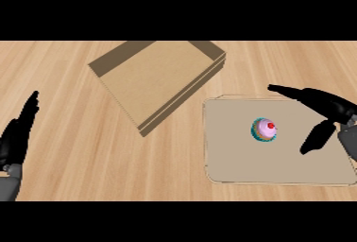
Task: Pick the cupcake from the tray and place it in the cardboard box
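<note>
On the tray [279,165], a little toward its far side from the middle, the cupcake [265,129] is sitting upright with its pink frosting and red cherry facing us, nothing touching it. We are taking the tray as our landmark. Our right hand [327,111] is hanging over the tray's right edge, spread open, with the fingers [289,90] stretching out over the far right corner and the thumb [315,137] pointing down over the right side. The cupcake is lying to the left of that hand, near the gap between thumb and fingers but not yet inside it, so we are judging that the coming move is a short slide leftward and down to bring the hand around it.

Our left hand [17,134] is resting open with fingers up, well apart from the tray, far off to its left, so we are leaving the pick to the right hand, which is plainly the nearer one.

Beyond the tray's far left corner, the cardboard box [157,78] is lying open and turned at an angle, its near right wall just beside that corner. We are expecting the carry to run up and to the left from the tray, over that wall.
</note>
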Controlling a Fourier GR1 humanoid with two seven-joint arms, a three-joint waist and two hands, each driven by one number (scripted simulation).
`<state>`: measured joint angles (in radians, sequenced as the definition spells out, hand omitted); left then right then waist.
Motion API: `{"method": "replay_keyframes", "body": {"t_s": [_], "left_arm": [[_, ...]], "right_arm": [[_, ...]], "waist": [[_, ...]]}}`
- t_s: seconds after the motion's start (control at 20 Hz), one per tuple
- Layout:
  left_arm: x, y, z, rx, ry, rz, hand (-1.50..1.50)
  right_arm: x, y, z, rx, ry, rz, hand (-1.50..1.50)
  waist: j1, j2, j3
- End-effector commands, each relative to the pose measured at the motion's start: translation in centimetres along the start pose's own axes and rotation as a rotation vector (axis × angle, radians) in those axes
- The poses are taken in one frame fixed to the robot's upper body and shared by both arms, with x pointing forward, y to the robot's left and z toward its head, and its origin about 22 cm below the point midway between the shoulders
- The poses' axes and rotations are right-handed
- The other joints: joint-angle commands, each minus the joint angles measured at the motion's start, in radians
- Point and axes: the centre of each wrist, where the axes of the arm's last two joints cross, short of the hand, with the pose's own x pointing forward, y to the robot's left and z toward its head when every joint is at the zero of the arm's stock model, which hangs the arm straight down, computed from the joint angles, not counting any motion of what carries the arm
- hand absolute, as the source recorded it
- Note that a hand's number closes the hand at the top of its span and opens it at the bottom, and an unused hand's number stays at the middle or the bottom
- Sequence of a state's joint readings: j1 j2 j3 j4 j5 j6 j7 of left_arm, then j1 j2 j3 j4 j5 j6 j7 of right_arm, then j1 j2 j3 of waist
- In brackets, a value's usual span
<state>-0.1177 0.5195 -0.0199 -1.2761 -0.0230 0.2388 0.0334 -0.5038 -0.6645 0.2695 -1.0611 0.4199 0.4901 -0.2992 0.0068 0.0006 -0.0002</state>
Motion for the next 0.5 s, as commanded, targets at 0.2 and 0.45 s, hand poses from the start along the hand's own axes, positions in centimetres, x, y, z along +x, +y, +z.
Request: {"method": "replay_keyframes", "body": {"t_s": [0.2,0.45], "left_arm": [[0.7,-0.6,2.1,-0.002,0.013,0.012,0.00],[1.1,1.5,0.5,0.007,0.006,-0.010,0.00]], "right_arm": [[-0.2,0.7,0.1,0.015,0.013,0.004,-1.50],[2.6,1.4,-2.2,0.045,-0.038,0.004,-1.50]], "waist": [[-0.002,-0.002,0.000],[-0.002,-0.001,0.000]]}}
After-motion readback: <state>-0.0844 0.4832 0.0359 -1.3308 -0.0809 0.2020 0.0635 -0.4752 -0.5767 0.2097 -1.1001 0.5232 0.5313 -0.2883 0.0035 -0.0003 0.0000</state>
